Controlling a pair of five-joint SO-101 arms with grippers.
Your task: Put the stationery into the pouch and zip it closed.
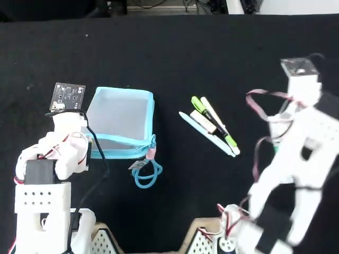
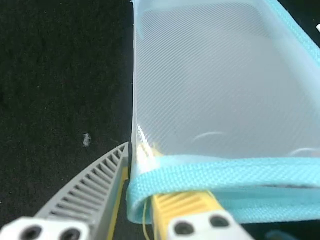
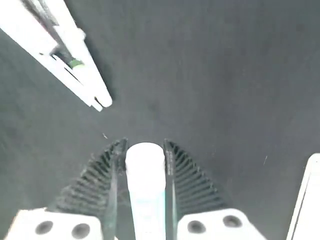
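A translucent pouch point(image 1: 121, 117) with cyan trim lies on the black table, its open zip edge toward the front. My left gripper point(image 2: 136, 165) is shut on that open rim point(image 2: 225, 172) at the pouch's front left corner: the yellow finger point(image 2: 182, 205) goes inside and the grey finger point(image 2: 95, 192) stays outside. In the high view the left gripper point(image 1: 87, 142) sits at that corner. Several pens and a green highlighter point(image 1: 211, 127) lie in a bunch right of the pouch. My right gripper point(image 3: 145, 147) is shut on a white pen point(image 3: 145, 170) above the cloth, with the pen bunch point(image 3: 70, 55) beyond it.
A blue cord loop point(image 1: 147, 173) on the zip pull lies in front of the pouch's right corner. The right arm point(image 1: 296, 137) stands over the table's right side. Both arm bases point(image 1: 39, 211) sit at the front edge. Bare black cloth separates pouch and pens.
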